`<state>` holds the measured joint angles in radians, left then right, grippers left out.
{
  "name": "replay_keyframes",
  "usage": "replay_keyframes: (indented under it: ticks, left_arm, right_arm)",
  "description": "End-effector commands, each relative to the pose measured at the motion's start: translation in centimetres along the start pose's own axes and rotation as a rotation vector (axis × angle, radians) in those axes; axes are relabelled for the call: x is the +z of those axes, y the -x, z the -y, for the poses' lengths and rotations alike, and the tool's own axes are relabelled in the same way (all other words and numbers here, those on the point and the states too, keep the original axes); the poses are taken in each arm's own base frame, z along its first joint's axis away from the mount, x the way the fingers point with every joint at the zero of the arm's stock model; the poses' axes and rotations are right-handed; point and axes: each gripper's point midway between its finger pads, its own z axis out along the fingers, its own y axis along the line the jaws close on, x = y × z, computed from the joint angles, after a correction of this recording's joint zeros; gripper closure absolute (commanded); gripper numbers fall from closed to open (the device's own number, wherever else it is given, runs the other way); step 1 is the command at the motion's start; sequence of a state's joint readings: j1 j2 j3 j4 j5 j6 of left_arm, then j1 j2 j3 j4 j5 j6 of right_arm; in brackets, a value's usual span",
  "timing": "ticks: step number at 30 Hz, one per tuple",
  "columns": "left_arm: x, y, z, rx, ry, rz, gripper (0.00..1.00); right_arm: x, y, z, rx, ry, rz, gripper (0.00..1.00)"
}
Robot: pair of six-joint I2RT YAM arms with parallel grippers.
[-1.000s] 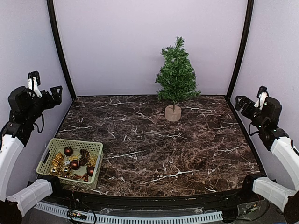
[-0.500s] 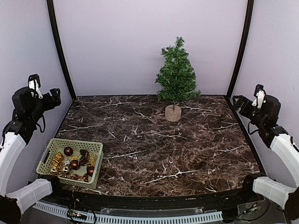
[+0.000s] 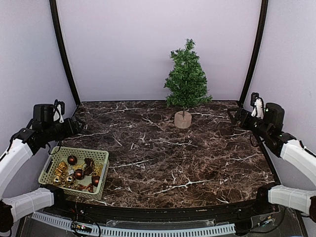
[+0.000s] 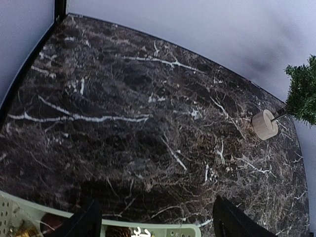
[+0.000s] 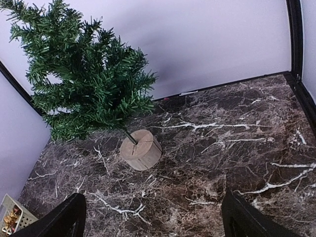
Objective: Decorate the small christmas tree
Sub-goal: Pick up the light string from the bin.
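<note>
Dark marble bench [image 3: 163, 148] in the top view, white veins. The small christmas tree [image 3: 187, 79] stands upright at the far centre on its wooden base [image 3: 182, 119], bare, nothing hung on it. A pale green basket [image 3: 79, 149] sits at the near left corner, well apart from the tree, holding dark red balls [image 3: 72, 159] and gold ornaments [image 3: 61, 170]. The left arm [image 3: 19, 148] hangs just behind the basket and the left jaws are spread, holding nothing. The right arm [image 3: 291, 150] is at the far right edge, and the right jaws are spread too and empty.

Left wrist view: both fingertips [image 4: 84, 224] sit at the bottom edge with a wide gap between them. The basket rim [image 4: 173, 230] is just below them. The tree base [image 4: 265, 124] is far off at the right, with mostly bare bench [image 4: 123, 123] between.

Right wrist view: the tree [image 5: 84, 74] and its base [image 5: 140, 149] fill the upper left. The fingertips [image 5: 244, 217] are spread at the bottom corners, apart from the tree. A basket corner [image 5: 12, 215] shows at the lower left.

Judgement: the task is at its start and the step is fetching a first ornament, most likely with the left jaws since they are nearest. To do it well, the jaws should drop straight over one loose ball, pinch only that one and lift clear of the pile before crossing. The tree looks light, so the ornament should go on gently. The right jaws could steady the base.

No brands, labels or writing can be read in any view.
</note>
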<state>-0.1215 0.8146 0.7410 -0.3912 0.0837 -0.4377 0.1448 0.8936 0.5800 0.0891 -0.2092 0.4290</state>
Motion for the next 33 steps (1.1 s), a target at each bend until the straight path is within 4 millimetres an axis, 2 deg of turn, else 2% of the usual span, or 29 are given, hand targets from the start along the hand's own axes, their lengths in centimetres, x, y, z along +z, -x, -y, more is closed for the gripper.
replay_keyframes:
  ticks: [1,6,9,17,19,23,25,30,33]
  left_arm:
    - [-0.6,-6.4,-0.9,-0.172,0.025,-0.202,0.20]
    - [-1.1,-8.9,-0.4,-0.185,-0.008,-0.327,0.18]
    - [-1.1,-11.3,0.3,-0.209,-0.041,-0.469,0.17]
    - [-1.3,-15.4,-0.2,-0.208,-0.055,-0.627,0.17]
    - [-1.2,-15.8,-0.5,-0.209,-0.048,-0.627,0.13]
    - [-1.2,-16.0,0.4,-0.214,-0.109,-0.633,0.04]
    - [-1.1,-16.3,0.5,-0.216,-0.123,-0.649,0.03]
    - [-1.0,-16.7,0.5,-0.217,-0.117,-0.673,0.06]
    - [-0.9,-16.8,0.3,-0.221,-0.097,-0.671,0.14]
  right_arm:
    - [0.6,-0.4,-0.9,0.018,0.044,0.033,0.03]
    - [1.2,-1.2,-0.7,0.018,0.036,0.016,0.02]
    - [1.2,-1.6,-0.2,0.015,0.013,0.021,0.01]
    - [0.8,-1.2,0.4,0.010,-0.016,0.053,0.01]
    - [0.6,-1.2,0.5,0.010,-0.021,0.063,0.01]
    - [0.5,-1.4,0.8,0.009,-0.033,0.068,0.01]
    - [0.5,-1.4,0.8,0.009,-0.036,0.069,0.01]
    - [0.4,-1.1,0.5,0.016,-0.023,0.076,0.01]
    - [0.0,-1.1,0.7,0.017,-0.031,0.088,0.01]
